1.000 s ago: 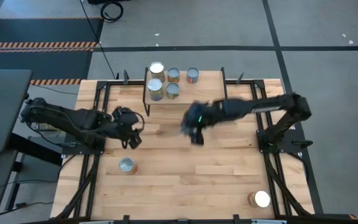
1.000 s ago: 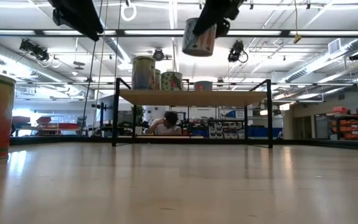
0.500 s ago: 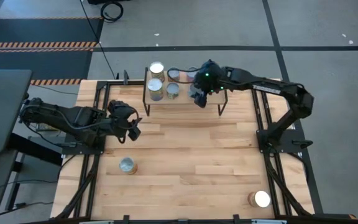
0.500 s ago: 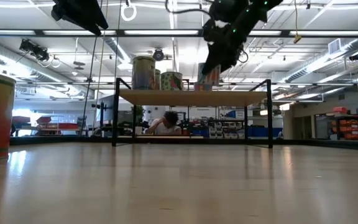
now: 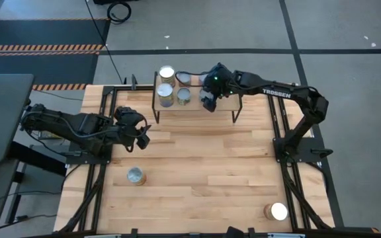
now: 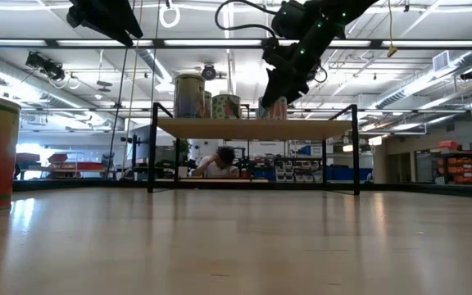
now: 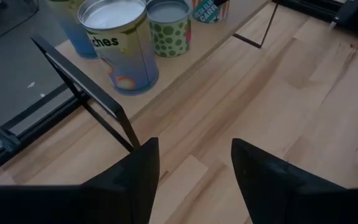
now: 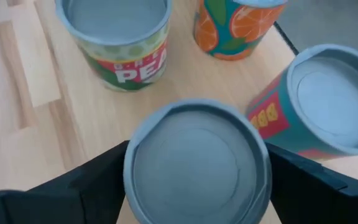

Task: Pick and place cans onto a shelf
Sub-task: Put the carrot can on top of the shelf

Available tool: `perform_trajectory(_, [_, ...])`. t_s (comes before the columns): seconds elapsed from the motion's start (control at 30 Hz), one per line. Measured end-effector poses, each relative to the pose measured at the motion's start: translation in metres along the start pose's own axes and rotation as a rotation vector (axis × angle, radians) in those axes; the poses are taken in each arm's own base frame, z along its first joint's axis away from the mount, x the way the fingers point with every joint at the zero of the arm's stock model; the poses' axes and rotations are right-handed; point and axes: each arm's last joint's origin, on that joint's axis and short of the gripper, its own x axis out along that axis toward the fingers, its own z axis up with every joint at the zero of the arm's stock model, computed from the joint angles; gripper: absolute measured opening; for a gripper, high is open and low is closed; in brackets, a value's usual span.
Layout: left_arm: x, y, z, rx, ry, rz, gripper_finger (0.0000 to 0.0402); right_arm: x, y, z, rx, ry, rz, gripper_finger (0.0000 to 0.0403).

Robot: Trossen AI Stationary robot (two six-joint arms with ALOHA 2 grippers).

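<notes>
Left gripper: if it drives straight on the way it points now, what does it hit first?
Likely the shelf's black leg, then the tall can behind it. The left gripper holds nothing; depth is uncertain.

Bright, even ceiling strip lighting, glare on the tabletop (image 6: 236,246), soft shadows, sharp focus.

Overhead and table-level views share shelf (image 5: 194,99), wrist cameras close
</notes>
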Motion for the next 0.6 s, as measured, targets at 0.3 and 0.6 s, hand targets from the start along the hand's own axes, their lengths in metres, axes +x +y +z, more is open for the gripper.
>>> perform_trajectory(0.3, [0.0,0.0,0.0,0.001,0.0,0.001,0.0203,-0.005,-0.001,0.007,0.008,-0.052,0.011,0.0342])
perform_trajectory(0.6, [0.0,0.0,0.0,0.002,0.001,0.001,0.0203,-0.045,0.0,0.02,-0.006,-0.107,-0.099,0.0334])
